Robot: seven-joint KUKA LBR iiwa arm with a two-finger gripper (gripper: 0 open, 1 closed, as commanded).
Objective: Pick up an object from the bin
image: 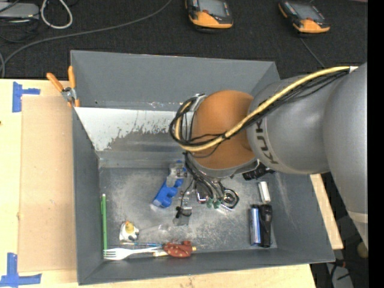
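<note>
My gripper (183, 206) reaches down under the orange wrist cover into the middle of the bin floor. Just left of it lies a blue plastic piece (164, 196), with a small clear item (176, 172) behind that. Close on its right sits a small tangle of green and white parts (219, 200). I see nothing held in the gripper.
A black and blue block (260, 225) and a small white cylinder (264, 191) lie at the right. Along the front lie a silver fork (128, 253), a reddish-brown piece (179, 249) and a small white and yellow figure (128, 231). A green stick (103, 221) runs down the left wall.
</note>
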